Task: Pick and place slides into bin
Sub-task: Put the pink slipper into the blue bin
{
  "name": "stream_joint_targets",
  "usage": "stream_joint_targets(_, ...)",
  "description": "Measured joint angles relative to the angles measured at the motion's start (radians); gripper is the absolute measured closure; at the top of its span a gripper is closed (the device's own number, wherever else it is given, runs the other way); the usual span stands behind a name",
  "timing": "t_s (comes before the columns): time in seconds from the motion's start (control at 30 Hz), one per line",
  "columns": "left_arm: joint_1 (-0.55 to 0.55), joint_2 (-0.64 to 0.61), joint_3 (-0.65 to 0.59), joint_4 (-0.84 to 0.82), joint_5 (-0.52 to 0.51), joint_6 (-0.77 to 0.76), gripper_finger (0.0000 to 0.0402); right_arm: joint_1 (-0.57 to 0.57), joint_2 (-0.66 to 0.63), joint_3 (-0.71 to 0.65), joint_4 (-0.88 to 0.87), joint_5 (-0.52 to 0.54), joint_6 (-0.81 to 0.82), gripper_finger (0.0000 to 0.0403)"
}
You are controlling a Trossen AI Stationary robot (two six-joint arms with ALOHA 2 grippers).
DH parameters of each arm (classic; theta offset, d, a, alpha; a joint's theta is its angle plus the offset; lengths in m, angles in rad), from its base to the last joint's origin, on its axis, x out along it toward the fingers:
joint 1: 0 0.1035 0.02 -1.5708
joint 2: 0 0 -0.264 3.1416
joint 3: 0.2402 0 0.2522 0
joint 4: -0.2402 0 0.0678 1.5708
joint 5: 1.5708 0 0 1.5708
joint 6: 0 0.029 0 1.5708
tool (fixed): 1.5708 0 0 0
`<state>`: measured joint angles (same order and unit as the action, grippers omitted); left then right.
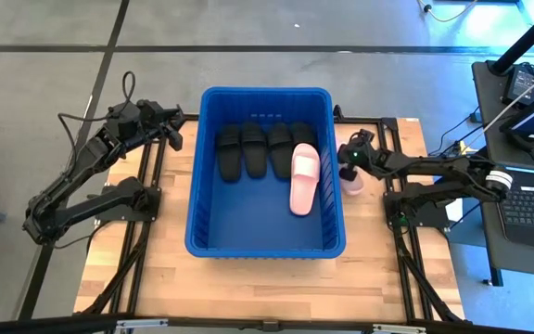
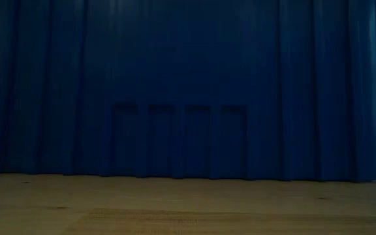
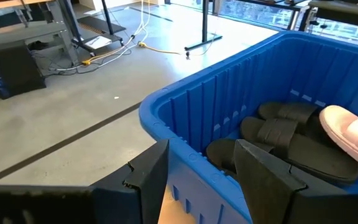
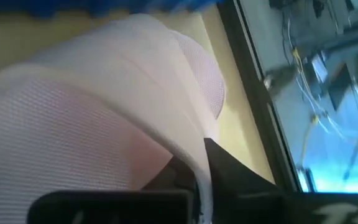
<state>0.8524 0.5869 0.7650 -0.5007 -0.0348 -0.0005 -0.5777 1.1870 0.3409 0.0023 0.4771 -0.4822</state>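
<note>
Five slides lie in the deep blue plastic bin point(image 1: 202, 186); my right gripper point(image 1: 350, 173) clamps the last pale pink slide point(image 4: 104, 106) just beside its rim. I'd lift over it next. Left gripper point(image 3: 201, 177) waits, parted.

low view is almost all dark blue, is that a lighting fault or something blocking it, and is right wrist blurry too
Low view: the bin wall fills it, shaded, above a strip of table. Right wrist view: the pink slide sits too close, soft and out of focus.
</note>
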Motion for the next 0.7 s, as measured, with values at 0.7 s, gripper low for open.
stream_joint_targets(0.7, 0.000, 0.000, 0.000, 0.000, -0.009, 0.003, 0.0225, -0.024, -0.004, 0.493, -0.608, 0.384, 0.034, 0.0389)
